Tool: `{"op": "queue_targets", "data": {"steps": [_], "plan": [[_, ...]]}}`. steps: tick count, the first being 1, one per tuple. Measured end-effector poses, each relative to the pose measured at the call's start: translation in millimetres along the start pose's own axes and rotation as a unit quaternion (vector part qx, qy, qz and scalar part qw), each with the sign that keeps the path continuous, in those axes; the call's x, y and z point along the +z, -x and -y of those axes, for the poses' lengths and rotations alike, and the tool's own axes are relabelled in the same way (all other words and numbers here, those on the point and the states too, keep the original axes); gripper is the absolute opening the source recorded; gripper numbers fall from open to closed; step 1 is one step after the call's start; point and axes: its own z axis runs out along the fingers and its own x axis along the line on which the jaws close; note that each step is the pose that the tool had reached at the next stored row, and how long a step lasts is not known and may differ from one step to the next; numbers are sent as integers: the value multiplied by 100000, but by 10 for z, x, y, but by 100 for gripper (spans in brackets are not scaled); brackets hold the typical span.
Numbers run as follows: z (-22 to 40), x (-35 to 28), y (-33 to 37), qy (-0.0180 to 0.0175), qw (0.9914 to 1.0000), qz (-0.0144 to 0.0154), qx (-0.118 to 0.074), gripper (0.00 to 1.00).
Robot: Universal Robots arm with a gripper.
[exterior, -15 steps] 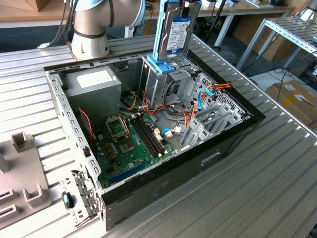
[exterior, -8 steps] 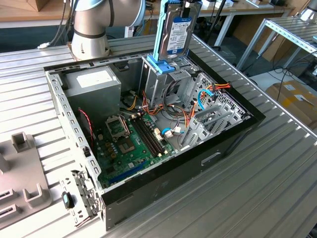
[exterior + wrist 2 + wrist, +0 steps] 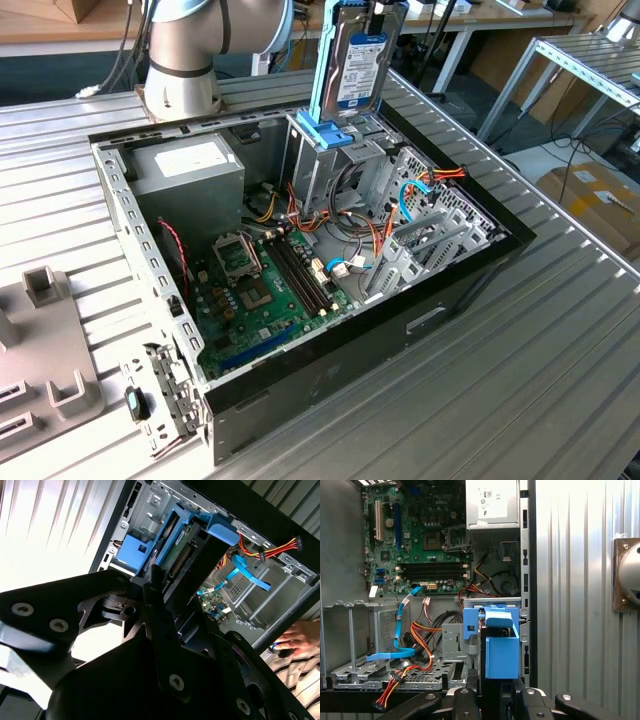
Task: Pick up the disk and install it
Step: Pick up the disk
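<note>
Nearest the lens in both wrist views are the black jaws, clenched on one end of the disk point(image 3: 501, 650), whose light-blue carrier rail runs away from them toward the open computer case point(image 3: 532, 580). In the second wrist view the disk point(image 3: 175, 555) is seen edge-on, with its green circuit board showing beside the rail. In the exterior view the disk point(image 3: 362, 70) stands upright in the air with its white label facing the camera. Its lower end is right at the darker blue bracket point(image 3: 335, 135) on top of the metal drive cage point(image 3: 340, 170); whether the two touch cannot be told. The cage sits inside the case point(image 3: 350, 350), which lies on its side with the cover off. Beside the cage are a pale-blue flat cable point(image 3: 400, 625) and a bundle of red, orange and yellow wires point(image 3: 420, 635). Further in lie the green motherboard point(image 3: 260, 290) and the grey power supply point(image 3: 190, 165). The case rests on a ribbed metal worktop point(image 3: 560, 380). The arm's base point(image 3: 185, 50) stands just behind the case, and grey fixture blocks point(image 3: 50, 290) sit well apart at the exterior view's left.
</note>
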Motion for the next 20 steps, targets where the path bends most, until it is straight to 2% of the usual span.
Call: {"op": "queue_targets", "data": {"steps": [8,20], "plan": [[1,-1,-17,-1,100000,-9,-9,35],[8,13,-215,0,100000,1,-4,35]]}}
